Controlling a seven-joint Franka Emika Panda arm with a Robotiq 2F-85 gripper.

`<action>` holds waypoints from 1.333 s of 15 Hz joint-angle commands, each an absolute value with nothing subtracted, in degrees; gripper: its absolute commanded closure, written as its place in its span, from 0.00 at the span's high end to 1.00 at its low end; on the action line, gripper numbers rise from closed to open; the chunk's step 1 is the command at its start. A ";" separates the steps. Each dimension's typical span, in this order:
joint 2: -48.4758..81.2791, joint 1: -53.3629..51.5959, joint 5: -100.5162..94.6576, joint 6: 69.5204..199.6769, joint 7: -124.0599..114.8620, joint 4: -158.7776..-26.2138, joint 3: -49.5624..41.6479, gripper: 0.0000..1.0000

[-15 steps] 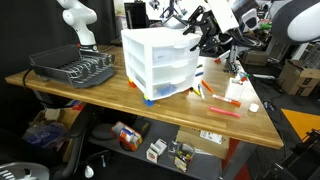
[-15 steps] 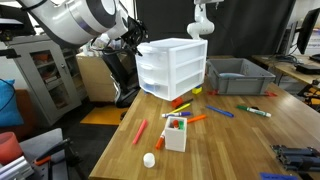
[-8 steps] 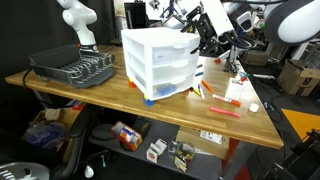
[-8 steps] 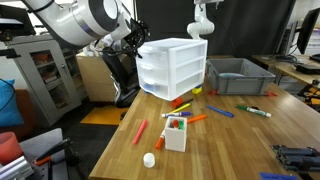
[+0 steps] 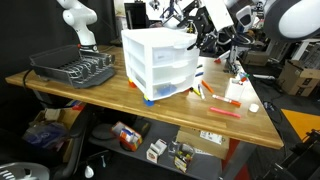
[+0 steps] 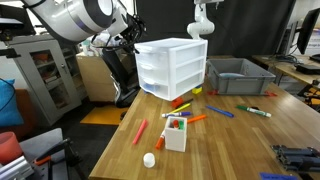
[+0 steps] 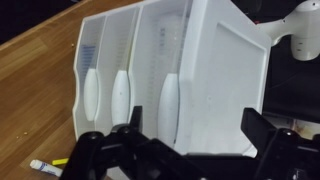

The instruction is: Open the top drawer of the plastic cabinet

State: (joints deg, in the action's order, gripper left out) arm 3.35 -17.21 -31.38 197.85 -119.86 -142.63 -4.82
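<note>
Currently, the plastic cabinet [image 5: 158,62] stands mid-desk, nearer the far edge of the desk [image 5: 100,95] in an exterior view, with all three drawers flush. The top drawer [image 7: 172,60] (the one nearest the cabinet's roof) is closed. The fingers [image 7: 100,155] are spread apart, released and grasping nothing, near the drawer fronts. Markers [image 5: 222,112] lie towards the desk's near edge beside the cabinet.

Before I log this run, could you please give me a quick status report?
End effector open, empty, short of plastic cabinet. Top drawer shut, handle untouched. Nothing in the way.
</note>
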 commanded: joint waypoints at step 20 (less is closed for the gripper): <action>7.29 -13.13 4.92 197.97 -81.40 -142.45 8.30 0.37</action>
State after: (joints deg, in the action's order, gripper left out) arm 5.94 -14.79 1.62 197.79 -86.02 -143.74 5.92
